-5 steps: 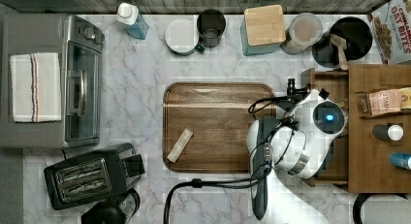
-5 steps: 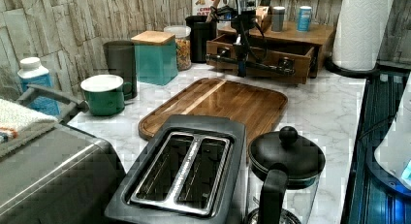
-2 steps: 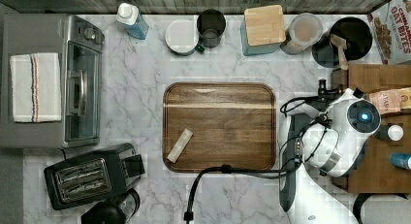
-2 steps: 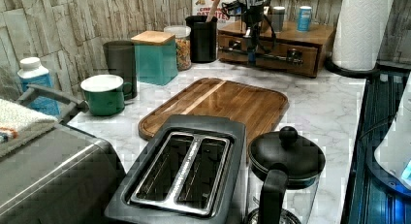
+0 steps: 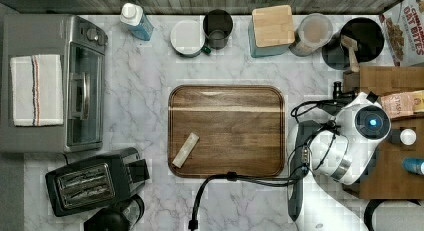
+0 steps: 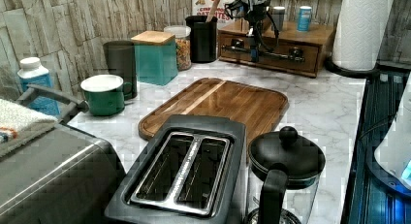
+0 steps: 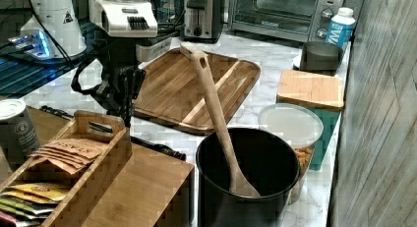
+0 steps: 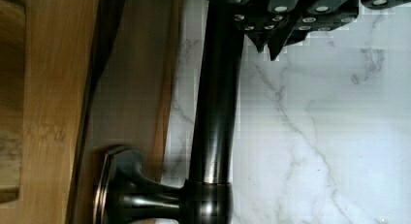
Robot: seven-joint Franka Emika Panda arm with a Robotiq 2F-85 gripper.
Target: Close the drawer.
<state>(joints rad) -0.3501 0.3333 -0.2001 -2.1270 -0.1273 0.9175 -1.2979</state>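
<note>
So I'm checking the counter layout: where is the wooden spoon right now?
The wooden spoon stands tilted in the black utensil holder near the right view's bottom centre, beside the clear jar.

On my right view, the gripper (image 7: 124,97) hangs at the frame's left, pointing down just above the dark bar handle (image 7: 147,143) that crosses the cabinet's front. A wooden tray (image 7: 196,84) lies centre frame; a wooden spoon (image 7: 216,114) leans in a black canister (image 7: 246,187) at lower centre.

White marble counter (image 5: 150,111) carries the wooden tray (image 5: 227,131) just beside the gripper (image 6: 255,52), toaster (image 5: 90,183) well beyond it.
</note>
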